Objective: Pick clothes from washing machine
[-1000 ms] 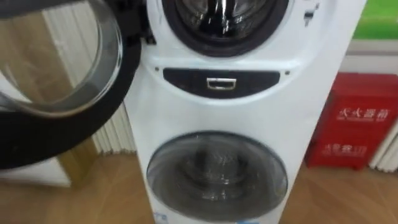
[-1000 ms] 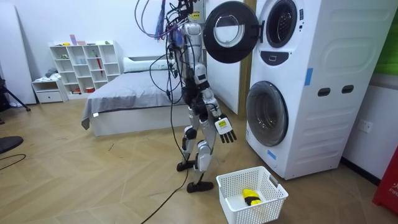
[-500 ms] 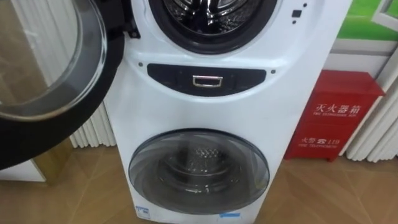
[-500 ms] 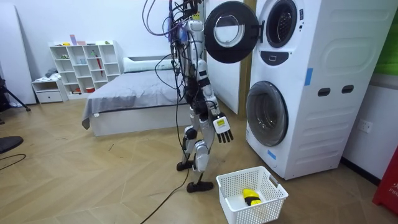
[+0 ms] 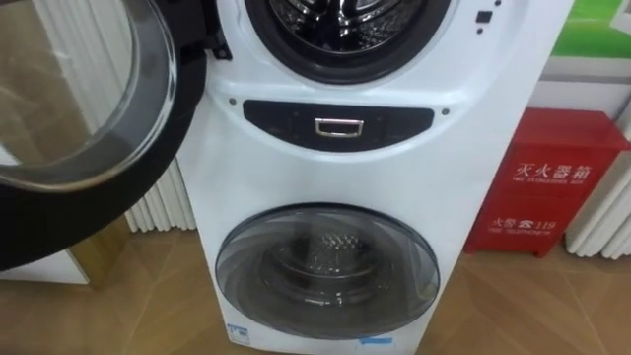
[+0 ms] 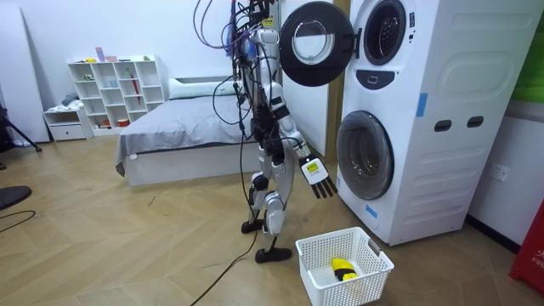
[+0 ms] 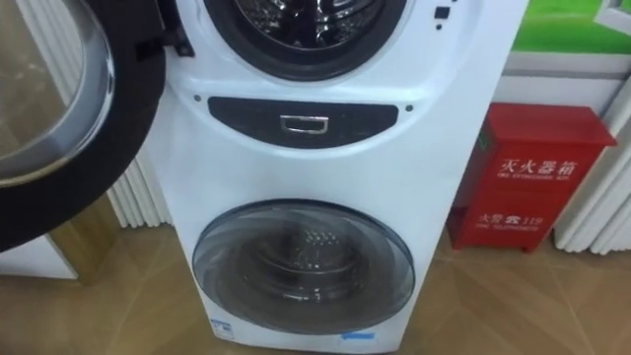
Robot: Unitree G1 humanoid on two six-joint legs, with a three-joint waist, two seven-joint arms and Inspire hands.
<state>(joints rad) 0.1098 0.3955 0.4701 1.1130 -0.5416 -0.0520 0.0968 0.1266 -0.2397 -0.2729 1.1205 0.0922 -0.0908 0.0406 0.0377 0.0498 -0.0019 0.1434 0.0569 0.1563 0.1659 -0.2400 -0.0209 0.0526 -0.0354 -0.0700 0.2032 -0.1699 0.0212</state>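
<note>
White stacked washing machine (image 5: pixel 325 173) sits at 12 o'clock in the eye views, black-rimmed glass door (image 5: pixel 89 108) swung open at 9, while the room view adds the robot's right hand (image 6: pixel 315 174), fingers straight, empty.

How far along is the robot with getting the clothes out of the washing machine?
Done: the upper door hangs open, and a yellow item lies in the white basket on the floor. In hand: nothing; the right hand is open, low in front of the washing machine. Left: reaching into the upper drum; whether clothes remain inside cannot be told.
</note>
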